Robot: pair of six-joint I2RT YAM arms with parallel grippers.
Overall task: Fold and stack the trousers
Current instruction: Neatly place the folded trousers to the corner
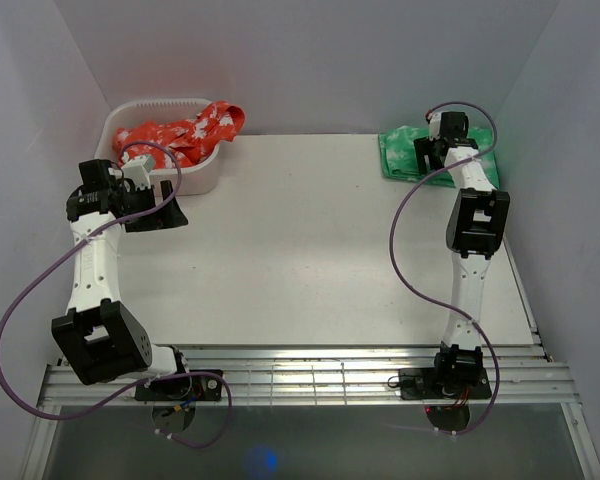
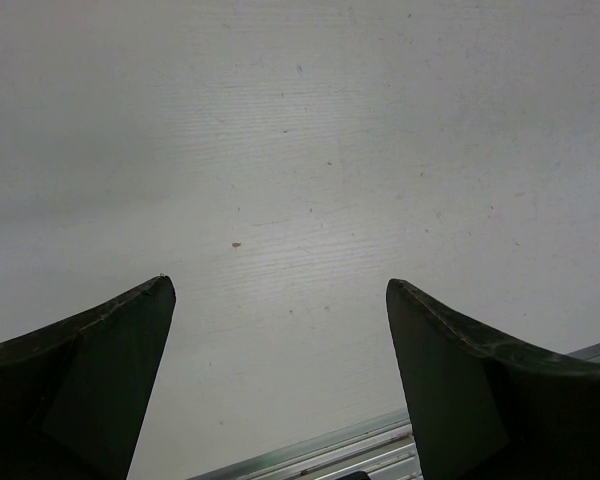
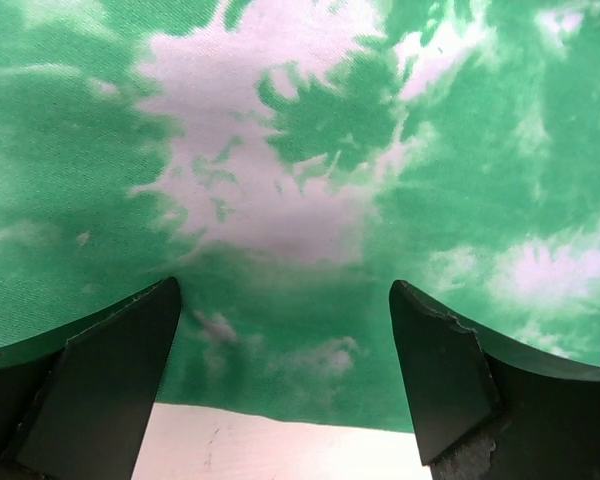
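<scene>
The white table (image 1: 300, 250) takes up most of the scene, and both arms are bolted at its near edge. The left arm (image 1: 90, 270) leans up the table's left side. The right arm (image 1: 470, 260) stretches all the way to the table's far right corner.

On the table's far left corner sits a white basket (image 1: 198, 178) with a red and white cloth (image 1: 185, 130) spilling over its rim. Over on the table's far right corner, there are the trousers (image 1: 395, 158), a compact green bundle blotched with white. From the right wrist the green cloth (image 3: 300, 180) fills nearly everything, with only a pale strip of table (image 3: 280, 450) below its hem.

The right gripper (image 1: 427, 152) hangs right above that bundle. Up close, the right gripper (image 3: 285, 285) has its fingers spread wide with nothing between them. I cannot tell whether the tips touch the fabric.

The left gripper (image 1: 158, 208) is just beside the basket, over the table's left part. Its own camera shows the left gripper (image 2: 280, 285) spread wide too, holding nothing, with bare table (image 2: 300, 120) below. Many tiny specks lie on that surface.
</scene>
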